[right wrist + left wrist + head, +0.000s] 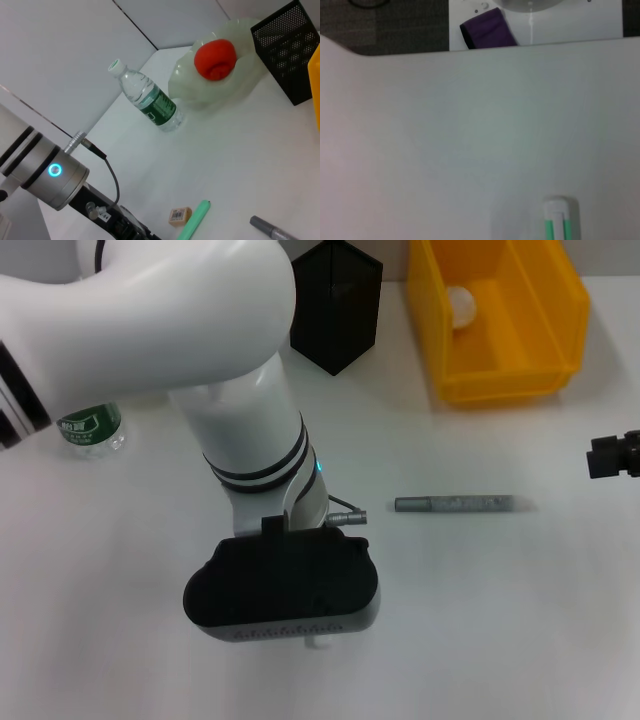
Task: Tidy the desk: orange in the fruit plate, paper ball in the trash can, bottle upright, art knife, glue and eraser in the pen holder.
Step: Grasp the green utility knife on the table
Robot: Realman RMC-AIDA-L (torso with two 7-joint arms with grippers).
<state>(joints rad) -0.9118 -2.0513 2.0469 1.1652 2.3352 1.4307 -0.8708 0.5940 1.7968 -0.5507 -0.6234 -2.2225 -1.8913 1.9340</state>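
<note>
The orange (215,59) lies in the pale-green fruit plate (200,97). The bottle (150,97) stands upright beside it and shows partly under my left arm in the head view (90,430). The paper ball (462,305) is in the yellow trash can (500,370). The grey glue stick (460,504) lies on the table. The tan eraser (180,215) lies next to the green art knife (194,227), which also shows in the left wrist view (556,222). The black pen holder (335,305) stands at the back. My left gripper is hidden under its black wrist housing (282,585), above the art knife and eraser. My right gripper (615,455) is at the right edge.
The table's near edge (485,47) shows in the left wrist view, with a purple object (487,28) beyond it. My left arm (250,440) covers the middle of the table. The trash can stands right of the pen holder.
</note>
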